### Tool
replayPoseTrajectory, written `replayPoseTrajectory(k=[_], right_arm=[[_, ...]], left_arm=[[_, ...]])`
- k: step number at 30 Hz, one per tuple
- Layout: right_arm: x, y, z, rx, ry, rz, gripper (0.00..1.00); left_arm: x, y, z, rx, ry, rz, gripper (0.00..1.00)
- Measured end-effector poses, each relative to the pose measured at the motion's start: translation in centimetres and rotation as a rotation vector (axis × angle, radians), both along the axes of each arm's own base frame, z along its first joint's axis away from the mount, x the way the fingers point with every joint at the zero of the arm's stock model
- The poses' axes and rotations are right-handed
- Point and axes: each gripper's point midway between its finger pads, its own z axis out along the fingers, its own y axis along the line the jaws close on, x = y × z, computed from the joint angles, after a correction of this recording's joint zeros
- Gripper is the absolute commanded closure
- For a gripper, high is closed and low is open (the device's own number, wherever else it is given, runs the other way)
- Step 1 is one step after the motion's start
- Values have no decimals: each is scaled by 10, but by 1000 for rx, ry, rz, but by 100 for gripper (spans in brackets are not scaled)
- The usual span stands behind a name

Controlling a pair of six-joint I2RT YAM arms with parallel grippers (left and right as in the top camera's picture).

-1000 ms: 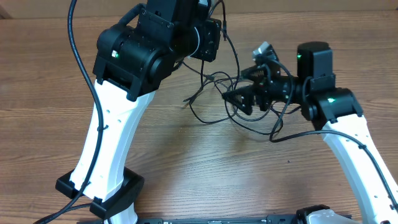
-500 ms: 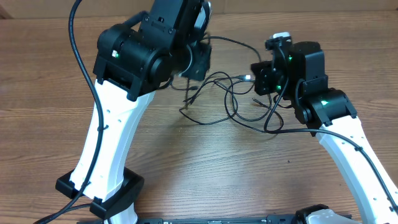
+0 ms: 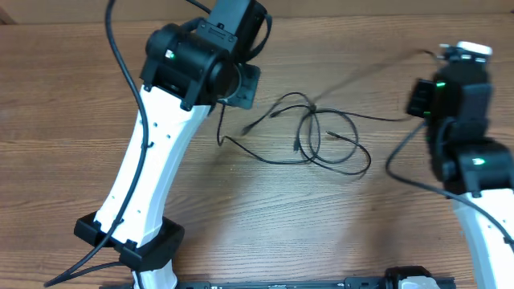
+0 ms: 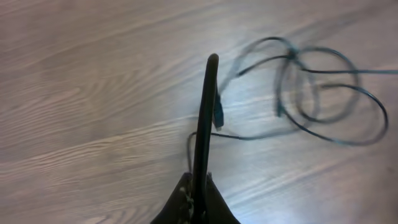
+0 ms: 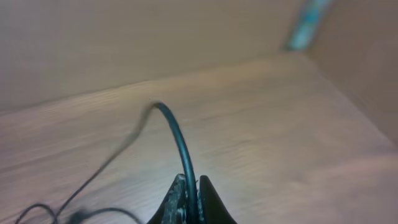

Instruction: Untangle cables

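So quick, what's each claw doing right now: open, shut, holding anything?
Left gripper: closed, pinching a thin cable.
Right gripper: closed, pinching a cable strand.

Thin black cables (image 3: pixel 313 136) lie in loose, overlapping loops near the middle of the wooden table (image 3: pixel 64 104), with small plug tips poking out on the tangle's left side. One strand lifts off the table and stretches, blurred, toward its far right corner, pinched in the right gripper (image 5: pixel 188 186). Another rises from the loops' left end, clamped in the left gripper (image 4: pixel 196 186).
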Motion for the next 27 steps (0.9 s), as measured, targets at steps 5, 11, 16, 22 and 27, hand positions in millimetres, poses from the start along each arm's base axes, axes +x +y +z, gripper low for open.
replayPoseTrajectory(k=[5, 11, 16, 22, 27], right_arm=[[-18, -37, 15, 75, 73, -65, 96], [-23, -36, 58, 178, 100, -17, 97], [-7, -30, 118, 189, -3, 38, 96], [-2, -33, 196, 137, -219, 49, 96], [-12, -47, 218, 83, -281, -30, 96]], left_arm=[[8, 18, -3, -10, 13, 65, 96], [5, 31, -35, 24, 119, 123, 96], [-6, 36, -71, 79, 238, 152, 96], [-12, 39, -88, 102, 291, 173, 96], [-10, 38, -88, 97, 285, 176, 96]])
